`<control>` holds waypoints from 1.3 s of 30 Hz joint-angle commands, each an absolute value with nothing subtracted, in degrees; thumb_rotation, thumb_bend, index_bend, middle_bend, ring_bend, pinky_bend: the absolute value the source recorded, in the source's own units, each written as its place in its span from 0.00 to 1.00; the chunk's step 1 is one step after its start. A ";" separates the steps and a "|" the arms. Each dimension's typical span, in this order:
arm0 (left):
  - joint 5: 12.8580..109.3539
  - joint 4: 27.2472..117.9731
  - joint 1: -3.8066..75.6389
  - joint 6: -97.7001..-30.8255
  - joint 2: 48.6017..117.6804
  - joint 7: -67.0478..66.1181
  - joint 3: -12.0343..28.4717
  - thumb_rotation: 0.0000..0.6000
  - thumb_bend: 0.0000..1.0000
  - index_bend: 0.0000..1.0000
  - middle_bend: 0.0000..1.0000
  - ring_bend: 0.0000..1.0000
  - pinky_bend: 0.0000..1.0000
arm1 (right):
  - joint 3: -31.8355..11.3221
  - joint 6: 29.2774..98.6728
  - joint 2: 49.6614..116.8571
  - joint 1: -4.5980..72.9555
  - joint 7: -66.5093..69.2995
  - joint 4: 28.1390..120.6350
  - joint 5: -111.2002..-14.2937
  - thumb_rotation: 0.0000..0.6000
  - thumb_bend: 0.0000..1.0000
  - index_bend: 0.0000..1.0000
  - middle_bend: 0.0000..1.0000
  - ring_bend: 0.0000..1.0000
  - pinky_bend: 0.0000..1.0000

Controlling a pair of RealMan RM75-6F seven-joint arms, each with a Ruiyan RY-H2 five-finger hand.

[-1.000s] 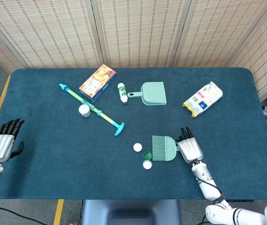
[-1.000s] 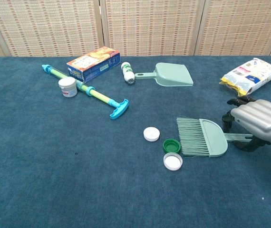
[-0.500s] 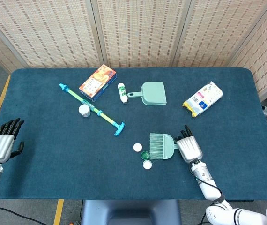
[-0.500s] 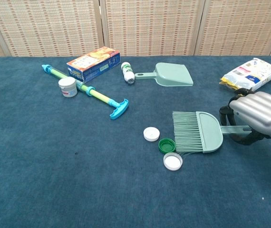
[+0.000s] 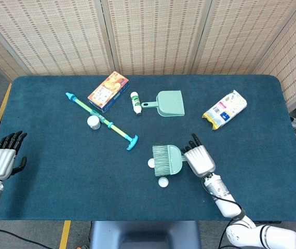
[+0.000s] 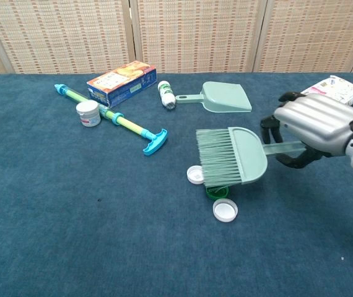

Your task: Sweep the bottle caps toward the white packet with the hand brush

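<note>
While your right hand (image 6: 316, 127) grips the handle of the hand brush (image 6: 233, 156), the brush head hangs over the bottle caps near the middle of the counter (image 5: 49, 171), bristles pointing left. In the chest view the bristles cover most of the green cap (image 6: 215, 191), so only its near edge shows. One white cap (image 6: 195, 175) sits just beside the bristles on the left, partly under them, and the other white cap (image 6: 225, 211) lies just near of the green one, clear of the brush. Whether the bristles touch the counter cannot be told.

The white packet (image 5: 225, 109) lies well apart to the far right; in the chest view your right hand hides part of it.

Your left hand (image 5: 2, 156) hangs at the near left edge of the counter, holding nothing, fingers apart and pointing far.

Across the far half you have a green dustpan (image 5: 167, 103) with a small white bottle (image 5: 135, 102) at the end of its handle, an orange box (image 5: 108, 91), a long blue-green toy pump (image 5: 102, 121) lying diagonally, and a small white jar (image 5: 93, 122) touching it.
</note>
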State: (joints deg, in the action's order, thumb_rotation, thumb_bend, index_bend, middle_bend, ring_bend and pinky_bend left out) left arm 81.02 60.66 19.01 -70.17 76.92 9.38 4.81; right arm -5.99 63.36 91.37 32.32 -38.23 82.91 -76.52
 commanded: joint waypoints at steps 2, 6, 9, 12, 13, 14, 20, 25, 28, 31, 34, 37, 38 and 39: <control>81.02 60.66 19.01 -70.17 76.92 9.38 4.81 1.00 0.49 0.00 0.00 0.00 0.11 | -6.62 59.72 90.51 36.74 -44.53 86.88 -78.79 1.00 0.40 0.89 0.63 0.27 0.09; 81.02 60.66 19.01 -70.17 76.92 9.38 4.81 1.00 0.49 0.00 0.00 0.00 0.11 | -6.66 55.99 90.13 40.22 -51.83 89.43 -78.67 1.00 0.40 0.90 0.64 0.27 0.09; 81.02 60.66 19.01 -70.17 76.92 9.38 4.81 1.00 0.49 0.00 0.00 0.00 0.11 | -7.02 51.91 89.80 43.44 -59.03 90.75 -76.26 1.00 0.41 0.92 0.65 0.28 0.10; 81.02 60.66 19.01 -70.17 76.92 9.38 4.81 1.00 0.49 0.00 0.00 0.00 0.11 | -7.83 48.46 89.59 47.18 -67.42 92.40 -72.44 1.00 0.41 0.93 0.65 0.28 0.10; 81.02 60.66 19.01 -70.17 76.92 9.38 4.81 1.00 0.49 0.00 0.00 0.00 0.11 | -7.97 47.94 89.61 48.26 -70.01 92.87 -71.50 1.00 0.41 0.93 0.66 0.28 0.11; 81.02 60.66 19.01 -70.17 76.92 9.38 4.81 1.00 0.49 0.00 0.00 0.00 0.11 | -8.03 47.60 89.65 49.57 -73.46 93.51 -70.29 1.00 0.41 0.93 0.66 0.29 0.12; 81.02 60.66 19.01 -70.17 76.92 9.38 4.81 1.00 0.49 0.00 0.00 0.00 0.11 | -7.67 49.00 90.26 54.68 -88.06 96.67 -59.28 1.00 0.41 0.93 0.66 0.29 0.15; 81.02 60.66 19.01 -70.17 76.92 9.38 4.81 1.00 0.49 0.00 0.00 0.00 0.11 | -5.79 50.87 90.83 59.65 -97.33 97.07 -49.29 1.00 0.41 0.93 0.66 0.29 0.15; 81.02 60.66 19.01 -70.17 76.92 9.38 4.81 1.00 0.49 0.00 0.00 0.00 0.11 | -4.55 52.92 91.55 62.59 -101.51 97.14 -43.87 1.00 0.41 0.93 0.66 0.29 0.15; 81.02 60.66 19.01 -70.17 76.92 9.38 4.81 1.00 0.49 0.00 0.00 0.00 0.11 | -3.51 54.99 91.84 64.53 -102.95 97.36 -41.09 1.00 0.41 0.93 0.66 0.29 0.15; 81.02 60.66 19.01 -70.17 76.92 9.38 4.81 1.00 0.49 0.00 0.00 0.00 0.11 | -2.01 56.68 91.41 65.67 -103.33 97.62 -39.26 1.00 0.41 0.93 0.66 0.29 0.15; 81.02 60.66 19.01 -70.17 76.92 9.38 4.81 1.00 0.49 0.00 0.00 0.00 0.11 | -0.22 58.24 90.58 66.39 -103.43 98.08 -38.09 1.00 0.41 0.93 0.66 0.30 0.15; 81.02 60.66 19.01 -70.17 76.92 9.38 4.81 1.00 0.49 0.00 0.00 0.00 0.11 | 0.43 58.86 90.18 66.53 -103.25 98.36 -37.69 1.00 0.41 0.93 0.66 0.30 0.15; 81.02 60.66 19.01 -70.17 76.92 9.38 4.81 1.00 0.49 0.00 0.00 0.00 0.11 | 0.93 59.34 89.86 66.63 -103.15 98.60 -37.48 1.00 0.41 0.93 0.66 0.30 0.15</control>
State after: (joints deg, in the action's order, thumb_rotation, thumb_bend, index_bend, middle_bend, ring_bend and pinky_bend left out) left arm 81.02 60.66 19.01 -70.17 76.92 9.38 4.81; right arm 0.40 58.82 90.29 66.36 -103.23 98.24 -37.81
